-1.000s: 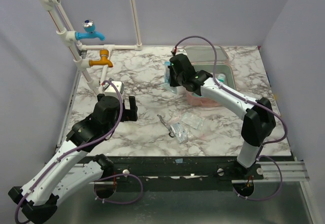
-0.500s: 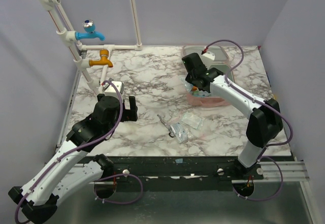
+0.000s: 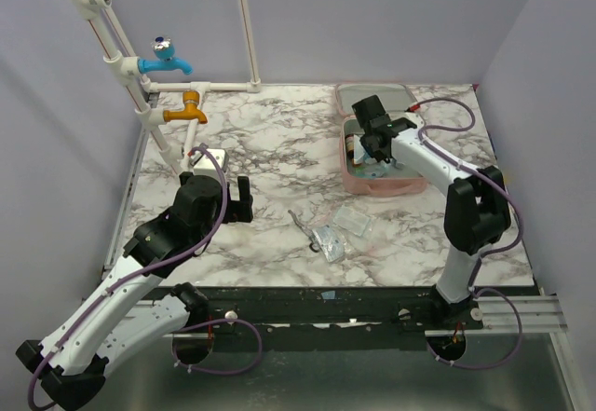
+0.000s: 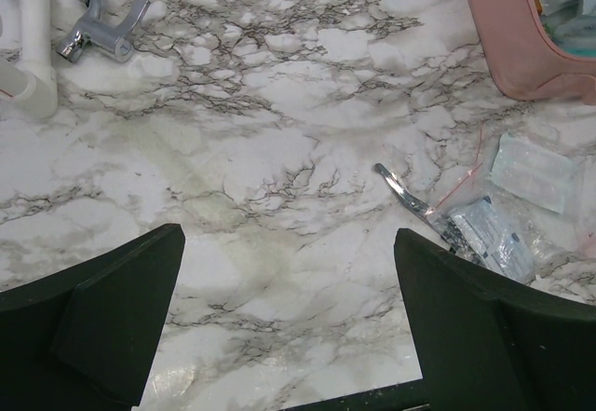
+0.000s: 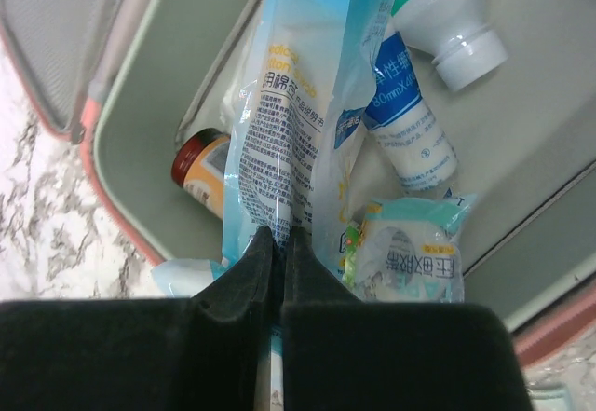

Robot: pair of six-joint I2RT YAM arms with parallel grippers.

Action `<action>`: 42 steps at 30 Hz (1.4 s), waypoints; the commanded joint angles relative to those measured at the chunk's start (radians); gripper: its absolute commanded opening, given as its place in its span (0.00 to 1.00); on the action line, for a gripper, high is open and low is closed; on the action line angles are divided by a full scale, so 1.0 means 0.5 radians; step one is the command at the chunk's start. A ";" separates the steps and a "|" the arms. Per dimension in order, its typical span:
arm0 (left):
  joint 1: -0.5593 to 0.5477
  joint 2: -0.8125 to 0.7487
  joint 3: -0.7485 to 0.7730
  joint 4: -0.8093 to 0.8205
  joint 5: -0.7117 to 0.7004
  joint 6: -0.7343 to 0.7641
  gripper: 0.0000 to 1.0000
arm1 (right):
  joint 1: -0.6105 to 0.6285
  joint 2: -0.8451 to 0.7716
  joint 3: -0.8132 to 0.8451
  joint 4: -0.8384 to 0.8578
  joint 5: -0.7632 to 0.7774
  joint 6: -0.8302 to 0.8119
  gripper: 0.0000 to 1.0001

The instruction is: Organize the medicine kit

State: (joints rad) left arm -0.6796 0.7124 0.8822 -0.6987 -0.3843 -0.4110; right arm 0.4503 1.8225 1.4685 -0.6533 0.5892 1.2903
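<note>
Medicine kit (image 3: 372, 189) open, far-right of table. R gripper (image 5: 279, 243) pinched tight on blue-white packet (image 5: 298, 103), over kit interior; white bottle (image 5: 456, 29), gauze pack (image 5: 405, 257) already inside. L gripper (image 4: 287, 243) wide, empty. To do: clear packets (image 4: 526, 159), metal tool (image 4: 410, 201) on marble. Prob past halfway.

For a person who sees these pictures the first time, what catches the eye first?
The right claw, shut on a pale blue packet, hangs over the open pink medicine kit at the far right of the table, where bottles lie. The left claw hovers wide open over the left part, and clear sachets lie loose toward the near edge.
</note>
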 commanded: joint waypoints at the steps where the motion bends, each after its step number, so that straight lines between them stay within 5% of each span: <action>1: 0.015 -0.003 -0.016 -0.027 0.024 0.015 0.98 | -0.056 0.138 0.094 -0.051 -0.020 0.247 0.01; 28: 0.026 0.011 -0.016 -0.023 0.048 0.018 0.99 | -0.210 0.563 0.415 -0.003 0.121 0.146 0.01; 38: 0.028 0.001 -0.016 -0.025 0.044 0.018 0.99 | -0.210 0.564 0.393 0.045 0.125 0.003 0.35; 42: 0.030 0.002 -0.016 -0.023 0.051 0.021 0.99 | -0.210 0.466 0.365 0.058 0.126 -0.049 0.41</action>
State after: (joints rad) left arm -0.6693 0.7185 0.8822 -0.6987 -0.3801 -0.4110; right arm 0.3511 2.1071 1.6539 -0.6292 0.6178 1.2995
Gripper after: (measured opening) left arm 0.985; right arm 0.389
